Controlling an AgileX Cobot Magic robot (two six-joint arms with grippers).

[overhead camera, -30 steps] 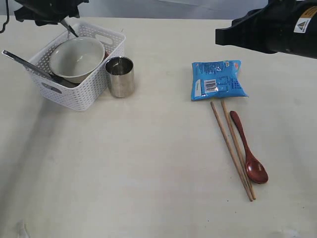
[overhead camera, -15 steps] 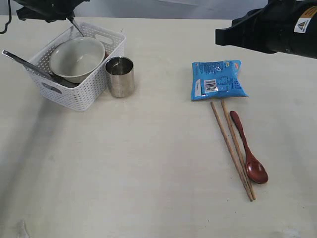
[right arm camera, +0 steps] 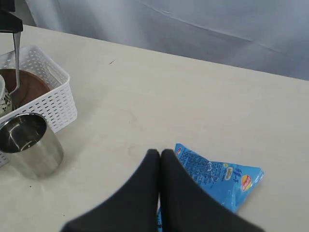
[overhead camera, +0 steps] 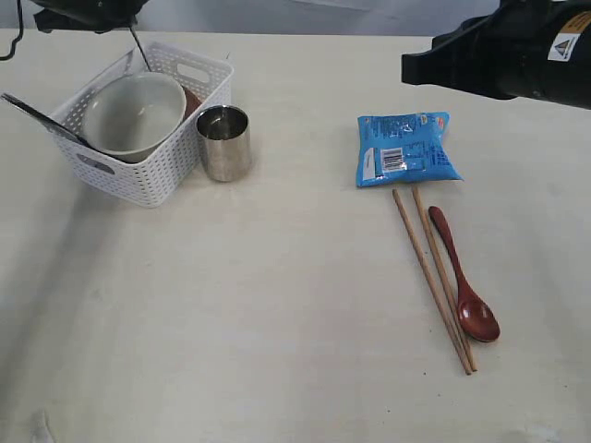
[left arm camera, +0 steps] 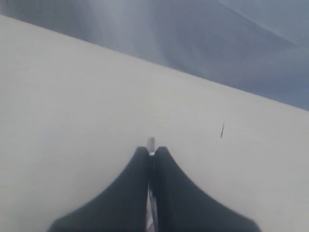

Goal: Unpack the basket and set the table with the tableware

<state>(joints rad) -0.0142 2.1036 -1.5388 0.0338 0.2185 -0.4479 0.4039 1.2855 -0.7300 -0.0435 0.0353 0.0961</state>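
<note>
Steel utensil [overhead camera: 138, 46] hung pinched in the left jaws, its tip inside the basket [overhead camera: 157, 175]. Right jaws sat closed, empty.

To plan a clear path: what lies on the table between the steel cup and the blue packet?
Nothing; the exterior view shows only bare table between the steel cup and the blue packet.
</note>
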